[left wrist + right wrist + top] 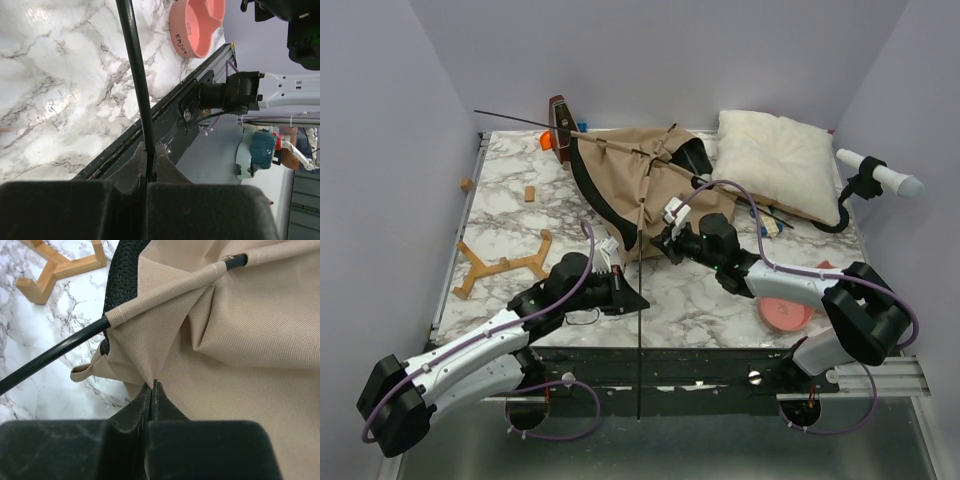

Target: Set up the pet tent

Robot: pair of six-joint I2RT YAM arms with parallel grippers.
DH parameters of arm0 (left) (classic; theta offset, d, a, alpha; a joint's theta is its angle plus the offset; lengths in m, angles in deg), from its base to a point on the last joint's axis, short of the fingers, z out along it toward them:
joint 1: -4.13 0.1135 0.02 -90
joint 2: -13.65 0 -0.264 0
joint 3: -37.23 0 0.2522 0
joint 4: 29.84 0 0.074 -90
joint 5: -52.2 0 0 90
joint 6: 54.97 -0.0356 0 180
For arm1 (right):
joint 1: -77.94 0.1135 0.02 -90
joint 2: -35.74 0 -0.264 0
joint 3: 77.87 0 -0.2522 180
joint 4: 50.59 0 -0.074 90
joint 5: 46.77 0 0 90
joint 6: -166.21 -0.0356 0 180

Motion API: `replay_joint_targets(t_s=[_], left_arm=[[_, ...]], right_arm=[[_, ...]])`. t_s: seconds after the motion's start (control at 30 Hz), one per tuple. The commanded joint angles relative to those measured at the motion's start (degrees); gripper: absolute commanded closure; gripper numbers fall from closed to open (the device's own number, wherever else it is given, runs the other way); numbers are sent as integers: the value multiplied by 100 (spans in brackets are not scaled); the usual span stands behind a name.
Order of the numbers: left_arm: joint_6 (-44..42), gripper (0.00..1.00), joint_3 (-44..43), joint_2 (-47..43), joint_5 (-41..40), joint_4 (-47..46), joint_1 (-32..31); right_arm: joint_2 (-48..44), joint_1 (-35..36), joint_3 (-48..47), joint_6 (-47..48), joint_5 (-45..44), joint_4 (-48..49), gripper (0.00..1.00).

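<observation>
— So, what did the left gripper (150, 167) have between its fingers (134, 162)?

— They were clenched on a thin black pole (134, 65). In the left wrist view the pole ran up from the tips and left the picture at the top edge, so its far end was cut off there. The dark body of the gripper hid the lower part.

— And the right gripper (151, 389)?

— Its two tips were pressed together on a fold of tan fabric of the pet tent (240, 340). How much cloth was inside the grip I could not tell, because the gripper body covered it. Just above the tips a fabric sleeve crossed the view, and a pole came out of it at the left and again at the upper right. Whether it was the same pole, I could not tell.

— Where was the tent itself?

— It lay half collapsed on the far middle part of the marble table (520, 200), beyond both grippers. Its black lining showed along the left edge; the doorway I could not make out. The held pole went from the tent toward the near edge of the table and passed over it.

— What was around it?

— A white pillow (775, 160) lay just beside the tent on the right and a wooden stand (500, 265) well apart on the left. A pink bowl (785, 312) was near the right arm, partly hidden by it.
</observation>
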Motion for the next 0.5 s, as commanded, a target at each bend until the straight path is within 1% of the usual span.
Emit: replay_joint_targets(t_s=[0.0,0.13,0.23,0.47], left_arm=[[-423,100,-344,44,-124,-298,466],[-598,100,-516,269,83,-330,694],[-754,100,-660,424,139,-351,833],[-987,100,-920,691,293,-474,1172]], right_arm=[[23,76,-234,-37,445,-521,99],[-81,159,-181,-168,685,-858,99],[-166,279,-141,-219,723,-1207,99],[-474,517,36,-587,862,-1696,99]])
